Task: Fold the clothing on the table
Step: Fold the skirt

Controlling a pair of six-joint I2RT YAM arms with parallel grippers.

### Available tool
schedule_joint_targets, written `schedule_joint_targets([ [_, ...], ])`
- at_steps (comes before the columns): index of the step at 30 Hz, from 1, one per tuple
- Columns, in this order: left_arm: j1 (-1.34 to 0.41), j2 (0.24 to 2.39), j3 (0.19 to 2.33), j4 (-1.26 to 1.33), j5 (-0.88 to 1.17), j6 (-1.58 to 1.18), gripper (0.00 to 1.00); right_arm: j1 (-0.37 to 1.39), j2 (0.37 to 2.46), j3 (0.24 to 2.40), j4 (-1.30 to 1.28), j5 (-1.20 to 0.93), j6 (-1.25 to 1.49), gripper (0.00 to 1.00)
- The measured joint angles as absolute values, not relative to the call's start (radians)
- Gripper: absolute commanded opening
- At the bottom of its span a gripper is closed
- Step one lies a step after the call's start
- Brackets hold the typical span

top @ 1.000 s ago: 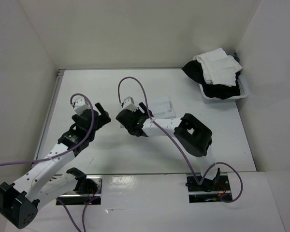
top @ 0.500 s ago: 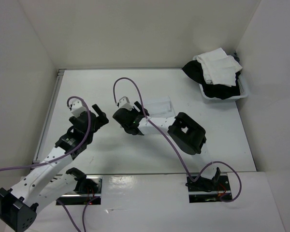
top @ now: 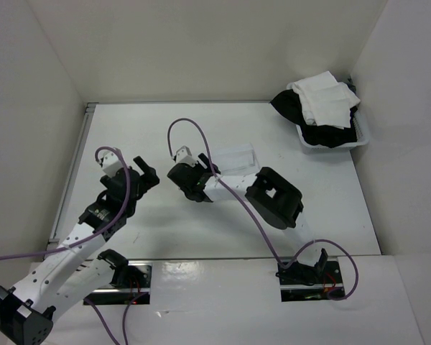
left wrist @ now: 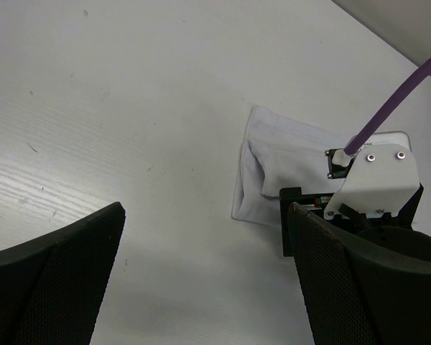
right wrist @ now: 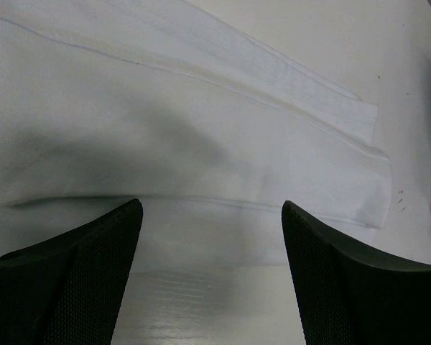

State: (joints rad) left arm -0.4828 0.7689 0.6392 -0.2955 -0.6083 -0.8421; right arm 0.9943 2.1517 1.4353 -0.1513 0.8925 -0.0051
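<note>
The right gripper is coming down towards the table. Over the last second the right arm's black elbow has slid left, and its wrist has come off the small white folded cloth garment (top: pixel 235 157), so more of that rectangle now shows. The left arm has also shifted a little to the left.

The right gripper (right wrist: pixel 210 208) has its jaws spread with nothing between them. It hangs just short of the garment's near edge and does not touch it. The left gripper (left wrist: pixel 207 212) stands fully spread over bare tabletop, well apart from the cloth, and is also empty.

The garment lies near the middle of the large smooth white table (top: pixel 309 215), released and flat. To my eye this reads as a finished fold, or one needing only a last tidy, so check the layers before you commit to more.

In the right wrist view the fabric is thin, soft and matte, with long parallel stitched hems stepping down as stacked layers and a squared corner at the right. A soft shadow lies across its middle. The left wrist view shows a slightly puffed, rounded fold along its left side. The tabletop is hard, faintly glossy and lightly scuffed. The finger pads (right wrist: pixel 65 280) are black with a fine mesh texture.
</note>
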Motion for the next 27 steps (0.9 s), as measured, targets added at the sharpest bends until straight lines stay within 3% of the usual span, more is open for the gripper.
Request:
schedule_joint_targets([
  [27, -0.482, 0.745, 0.615, -0.3, -0.608, -0.842, 1.0, 1.003, 2.236, 1.524, -0.093, 0.891, -0.036, 0.83],
])
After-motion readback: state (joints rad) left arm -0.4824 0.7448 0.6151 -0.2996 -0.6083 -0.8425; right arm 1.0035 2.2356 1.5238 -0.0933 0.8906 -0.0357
